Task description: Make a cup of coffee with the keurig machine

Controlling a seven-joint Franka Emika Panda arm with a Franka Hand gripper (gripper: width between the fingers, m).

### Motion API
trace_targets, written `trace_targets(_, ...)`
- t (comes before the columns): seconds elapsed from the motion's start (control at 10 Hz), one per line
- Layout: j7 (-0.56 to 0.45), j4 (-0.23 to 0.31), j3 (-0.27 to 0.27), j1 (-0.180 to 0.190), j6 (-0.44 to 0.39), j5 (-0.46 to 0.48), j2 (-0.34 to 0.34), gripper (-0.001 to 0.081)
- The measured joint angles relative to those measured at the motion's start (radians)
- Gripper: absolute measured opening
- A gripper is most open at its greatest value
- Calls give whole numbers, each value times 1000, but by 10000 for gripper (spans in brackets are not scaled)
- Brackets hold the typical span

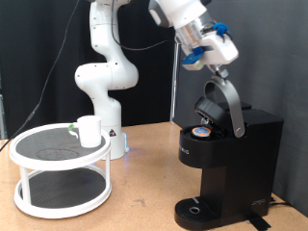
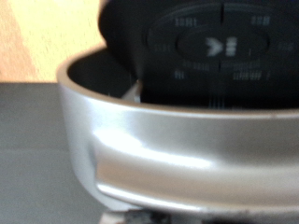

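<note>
Exterior view: my gripper (image 1: 214,65) sits atop raised keurig (image 1: 227,144) lid; can't tell fingers' state. Slip = lid slams on pod (image 1: 200,131).

No words, brands or numbers can be read anywhere. The keurig machine (image 2: 201,47) carries faint pale button markings on its dark round control panel in the wrist view, with a small arrow-like symbol at the centre, all too blurred to read.
</note>
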Motion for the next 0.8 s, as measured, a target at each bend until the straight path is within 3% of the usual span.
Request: trace_targets(0.8, -20, -97, -43, -69, 11, -105, 13, 0)
